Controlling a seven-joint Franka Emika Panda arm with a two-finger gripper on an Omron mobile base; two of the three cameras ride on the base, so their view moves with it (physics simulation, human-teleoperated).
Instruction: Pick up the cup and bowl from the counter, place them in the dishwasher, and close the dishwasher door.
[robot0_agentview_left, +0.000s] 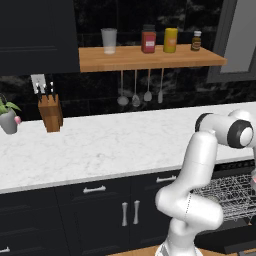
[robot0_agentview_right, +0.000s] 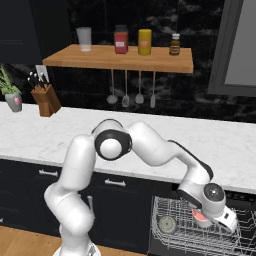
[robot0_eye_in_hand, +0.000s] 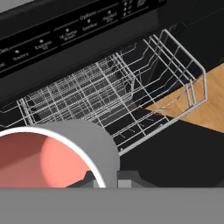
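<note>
Hand view, my gripper (robot0_eye_in_hand: 103, 181) squeezed shut on the cup (robot0_eye_in_hand: 57, 157) at lower left, red inside, wire rack (robot0_eye_in_hand: 109, 100) of the dishwasher (robot0_eye_in_hand: 65, 43) pulled out behind it, right base view, cup over rack at lower right, a round thing (robot0_agentview_right: 167, 224) already lying in the rack.

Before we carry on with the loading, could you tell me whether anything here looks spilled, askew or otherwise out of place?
Nothing stands out. The claw holds the cup over the pulled-out rack of the dishwasher. The counter shows no spill, and the jars on the shelf stand upright.
</note>
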